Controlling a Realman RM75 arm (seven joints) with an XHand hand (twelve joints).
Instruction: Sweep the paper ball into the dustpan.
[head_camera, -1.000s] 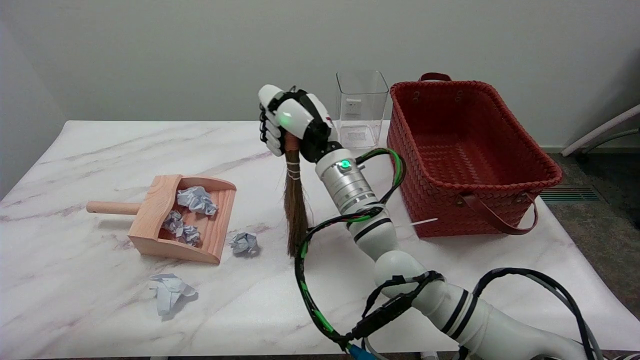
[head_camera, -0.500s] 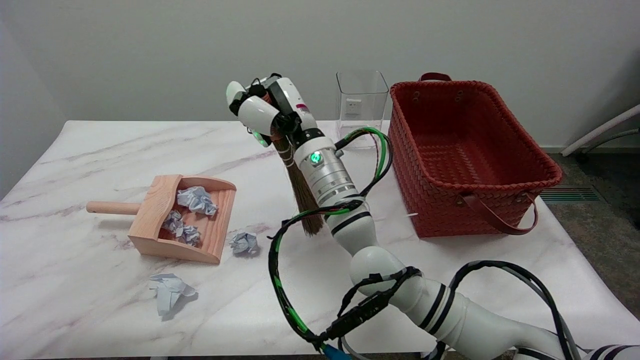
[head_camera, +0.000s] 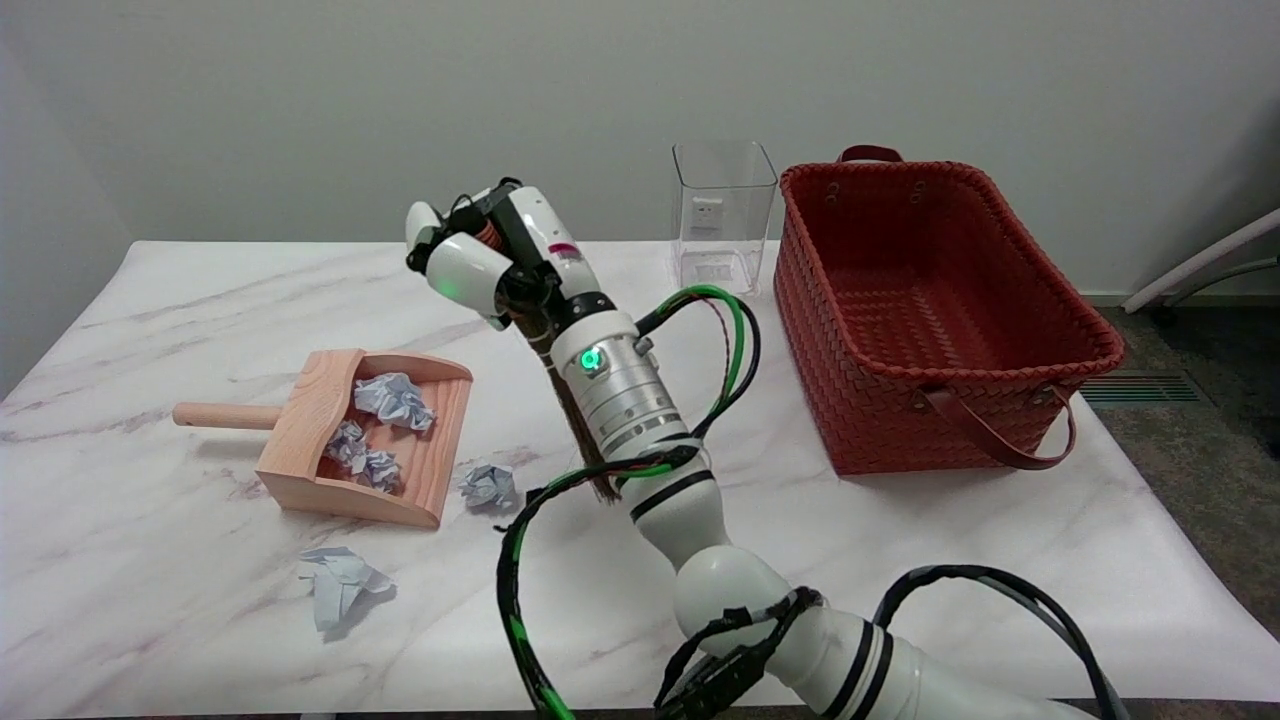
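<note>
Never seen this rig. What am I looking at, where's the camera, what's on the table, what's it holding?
It is a robot's white right arm, reaching in from the lower right, ending in a black-and-white many-fingered hand. The pictures come from a head camera above the table's near side, looking down and across. The hand grips a small broom by its handle, bristles pointing down. On the marble table lie a wooden dustpan already holding crumpled paper, a paper ball just outside its open edge, and a flatter scrap nearer the camera. Further right stand a clear container and a red basket.
</note>
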